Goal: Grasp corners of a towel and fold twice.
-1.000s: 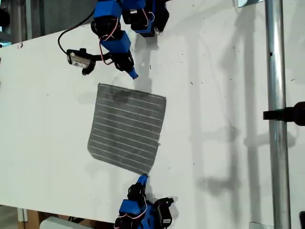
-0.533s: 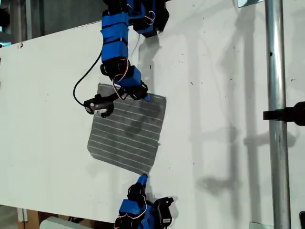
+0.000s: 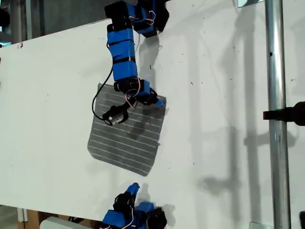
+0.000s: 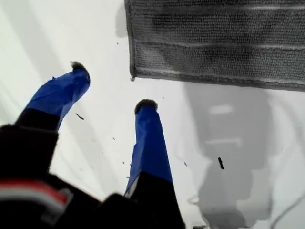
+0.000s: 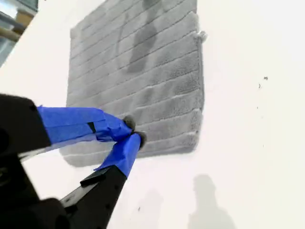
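Observation:
The towel is a gray cloth with thin white stripes, lying flat on the white table. The first arm reaches from the exterior view's top across the towel. My first gripper is open beside the towel's far corner, toward the exterior view's right. Its blue fingertips are over bare table with nothing between them. My second gripper is shut and empty at the exterior view's bottom, a short way back from the towel's near edge. The second wrist view shows that gripper and most of the towel beyond it.
A metal pole with a black clamp runs down the exterior view's right. The first arm's black cable loops over the towel's far edge. The table's edge slants along the exterior view's upper left.
The first arm swung out from beyond the towel and across it to the corner at the exterior view's right. The second gripper drew back from the towel's near corner.

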